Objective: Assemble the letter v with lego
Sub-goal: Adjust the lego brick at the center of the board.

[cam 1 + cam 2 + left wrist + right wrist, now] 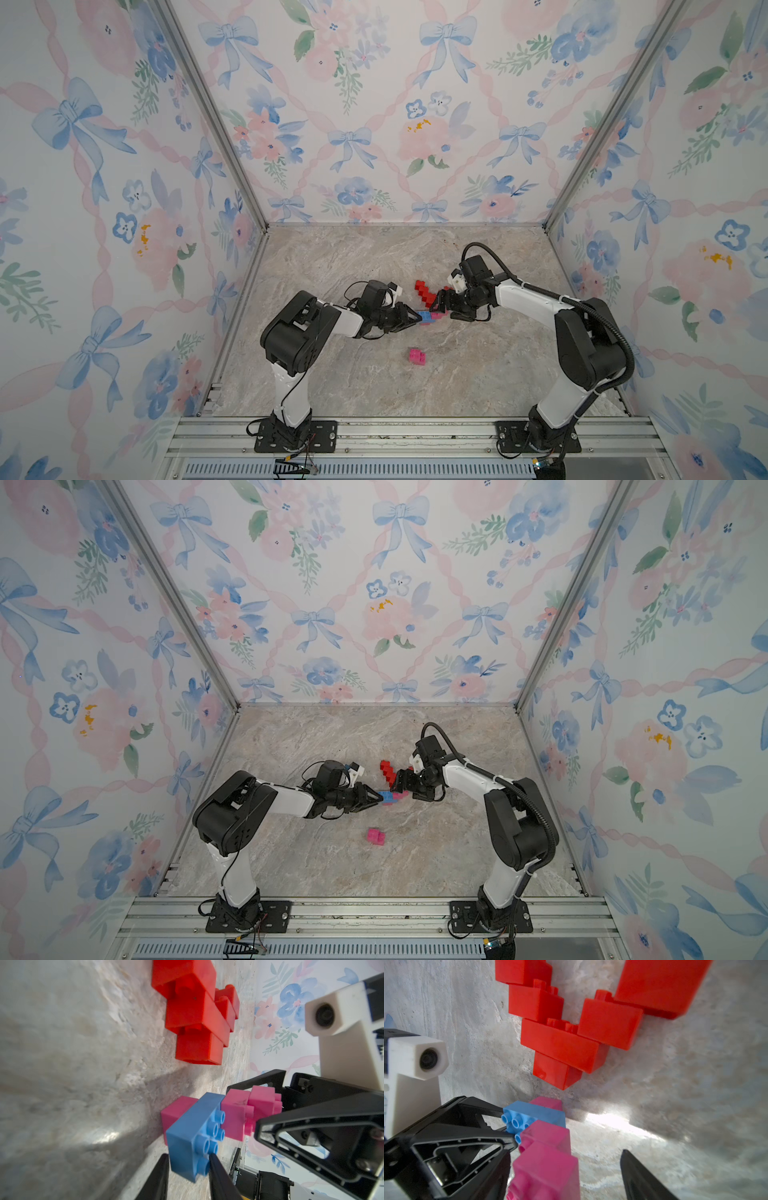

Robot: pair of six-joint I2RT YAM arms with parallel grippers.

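left end effector [418,319] partly closed, right end effector [435,306] spread — tips converging

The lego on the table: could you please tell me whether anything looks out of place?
A joined pink pair lies alone on the table, well apart from the red V and the blue brick; it looks stray.

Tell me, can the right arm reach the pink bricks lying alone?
Probably yes: the loose pink bricks lie on bare table, nothing beside them, and the right gripper stands open nearby.
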